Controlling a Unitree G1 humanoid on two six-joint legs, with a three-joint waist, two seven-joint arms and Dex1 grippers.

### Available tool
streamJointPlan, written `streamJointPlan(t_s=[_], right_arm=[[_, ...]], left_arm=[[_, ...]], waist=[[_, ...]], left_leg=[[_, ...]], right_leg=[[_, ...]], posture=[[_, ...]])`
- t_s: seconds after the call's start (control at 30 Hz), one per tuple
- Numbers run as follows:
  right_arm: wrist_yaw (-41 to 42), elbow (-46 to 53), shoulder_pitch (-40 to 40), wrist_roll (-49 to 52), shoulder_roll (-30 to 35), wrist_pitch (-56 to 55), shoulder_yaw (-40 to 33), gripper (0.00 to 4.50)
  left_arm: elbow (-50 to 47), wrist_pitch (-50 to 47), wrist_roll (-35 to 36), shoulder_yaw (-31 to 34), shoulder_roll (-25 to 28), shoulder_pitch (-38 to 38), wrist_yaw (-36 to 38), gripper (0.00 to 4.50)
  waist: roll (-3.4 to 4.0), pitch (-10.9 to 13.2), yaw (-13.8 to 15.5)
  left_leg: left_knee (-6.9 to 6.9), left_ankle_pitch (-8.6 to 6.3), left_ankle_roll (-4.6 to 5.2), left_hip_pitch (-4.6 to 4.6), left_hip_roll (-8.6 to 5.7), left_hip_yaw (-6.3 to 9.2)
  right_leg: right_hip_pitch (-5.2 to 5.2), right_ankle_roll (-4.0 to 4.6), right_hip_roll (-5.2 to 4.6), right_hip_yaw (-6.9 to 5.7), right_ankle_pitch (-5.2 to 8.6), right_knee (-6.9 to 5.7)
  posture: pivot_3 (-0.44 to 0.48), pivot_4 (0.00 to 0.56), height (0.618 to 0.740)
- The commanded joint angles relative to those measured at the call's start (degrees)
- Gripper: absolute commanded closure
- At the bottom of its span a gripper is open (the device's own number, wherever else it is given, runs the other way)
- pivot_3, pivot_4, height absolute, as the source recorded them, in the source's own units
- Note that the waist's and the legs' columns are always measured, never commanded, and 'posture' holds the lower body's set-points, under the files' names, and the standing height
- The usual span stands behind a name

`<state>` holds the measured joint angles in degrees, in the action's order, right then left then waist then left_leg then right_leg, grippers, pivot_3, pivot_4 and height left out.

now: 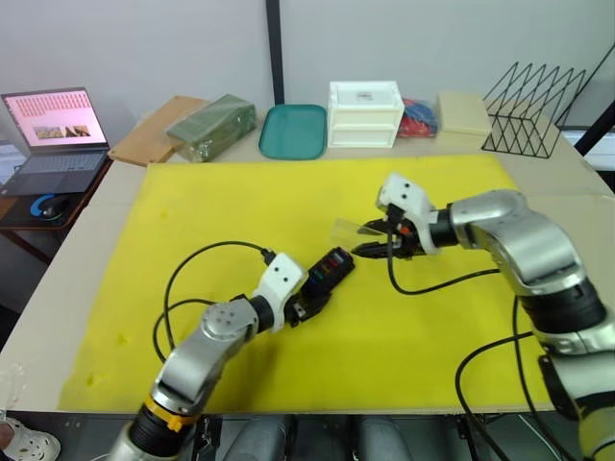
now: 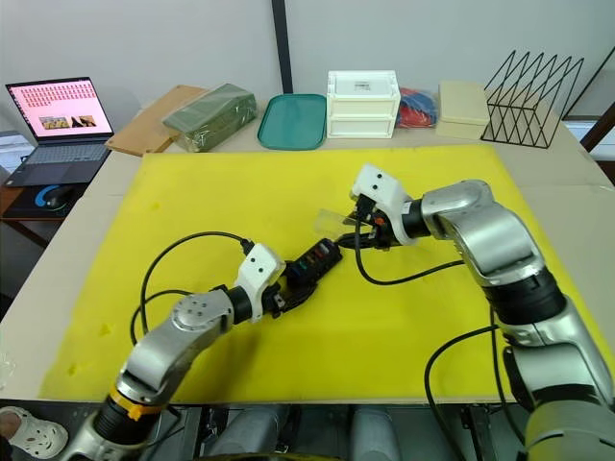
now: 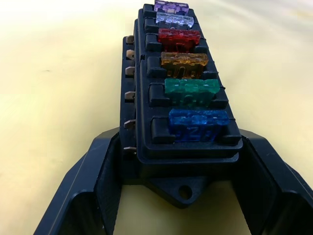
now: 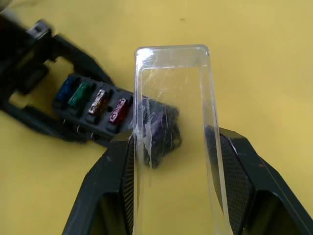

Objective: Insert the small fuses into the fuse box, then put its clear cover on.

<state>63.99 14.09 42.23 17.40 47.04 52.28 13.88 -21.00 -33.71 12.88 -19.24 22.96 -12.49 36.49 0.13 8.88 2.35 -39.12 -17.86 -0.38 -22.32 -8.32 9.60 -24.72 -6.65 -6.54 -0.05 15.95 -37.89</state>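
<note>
The black fuse box [image 1: 330, 268] lies on the yellow mat [image 1: 240, 202] in front of me. My left gripper [image 1: 301, 307] is shut on its near end, a finger [image 3: 93, 196] on each side. One row of small fuses [image 3: 188, 90] sits in its slots: blue, green, orange, red, clear-grey, purple. Just beyond and to the right of the box, my right gripper [image 1: 368, 241] is shut on the clear cover [image 1: 350, 230]. The cover [image 4: 176, 132] hangs above the mat, over the far end of the fuse box [image 4: 98, 107].
Behind the mat stand a white drawer box [image 1: 365, 113], a teal tray [image 1: 293, 131], a green box [image 1: 211, 125], a wooden board [image 1: 154, 130], a beige box [image 1: 464, 112] and a black wire rack [image 1: 533, 108]. A laptop [image 1: 58, 134] sits far left. Black cables [image 1: 192, 279] loop on the mat.
</note>
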Motion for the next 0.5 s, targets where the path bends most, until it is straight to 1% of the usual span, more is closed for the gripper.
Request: streamJointPlan(t_s=[0.03, 0.17, 0.23, 0.33, 0.4, 0.5], right_arm=[[3.92, 7.75, -0.89, 3.43, 4.78, -0.09, -2.49, 2.62], [7.26, 15.5, -4.0, 6.47, 10.54, 0.1, -2.39, 2.62], [6.87, 18.02, -5.23, 6.64, 11.77, 0.31, -1.47, 2.62], [4.99, 20.27, -6.2, 6.31, 11.38, 1.28, 0.12, 2.62], [3.32, 22.4, -7.2, 6.03, 9.92, 0.99, 1.77, 2.62], [0.98, 23.71, -8.07, 4.79, 8.77, 0.9, 4.1, 2.62]], left_arm=[[3.4, 4.23, 2.96, -3.63, 4.06, -2.94, 13.81, 1.77], [10.12, 8.69, 3.92, -5.06, 5.57, -7.83, 24.31, 1.77], [13.39, 10.41, 3.85, -5.64, 5.32, -9.8, 28.22, 1.77], [17.54, 13.13, 2.69, -6.37, 4.41, -11.69, 31.26, 1.77], [20.52, 15.22, 1.96, -7.21, 3.61, -13.19, 33.71, 1.77], [23.55, 17.23, 1.11, -7.47, 1.95, -14.53, 35.09, 1.77]], waist=[[0.01, 0.01, 0.07], [0.0, 0.01, 0.01], [-0.01, 0.01, -0.08], [-0.01, 0.01, -0.11], [-0.02, 0.02, 0.06], [-0.03, 0.02, 0.1]], left_leg=[[0.0, -0.01, 0.01, 0.0, 0.0, 0.0], [-0.01, -0.03, 0.05, 0.0, 0.0, 0.02], [0.0, -0.03, 0.05, 0.0, 0.0, 0.03], [-0.01, -0.03, 0.06, 0.0, 0.0, 0.03], [-0.02, -0.03, 0.06, 0.0, 0.01, 0.03], [-0.04, -0.03, 0.06, -0.01, -0.01, 0.05]], right_leg=[[0.01, 0.0, 0.0, 0.0, 0.0, 0.02], [0.06, -0.01, -0.01, -0.06, 0.0, 0.09], [0.06, -0.01, -0.01, -0.07, 0.0, 0.11], [0.07, -0.01, -0.01, -0.07, -0.01, 0.11], [0.07, -0.01, -0.01, -0.07, -0.01, 0.11], [0.1, -0.01, -0.04, -0.1, -0.01, 0.12]], posture=[[0.0, 0.15, 0.74], [0.0, 0.15, 0.74], [0.0, 0.15, 0.74], [0.0, 0.15, 0.74], [0.0, 0.15, 0.74], [0.0, 0.15, 0.74]])
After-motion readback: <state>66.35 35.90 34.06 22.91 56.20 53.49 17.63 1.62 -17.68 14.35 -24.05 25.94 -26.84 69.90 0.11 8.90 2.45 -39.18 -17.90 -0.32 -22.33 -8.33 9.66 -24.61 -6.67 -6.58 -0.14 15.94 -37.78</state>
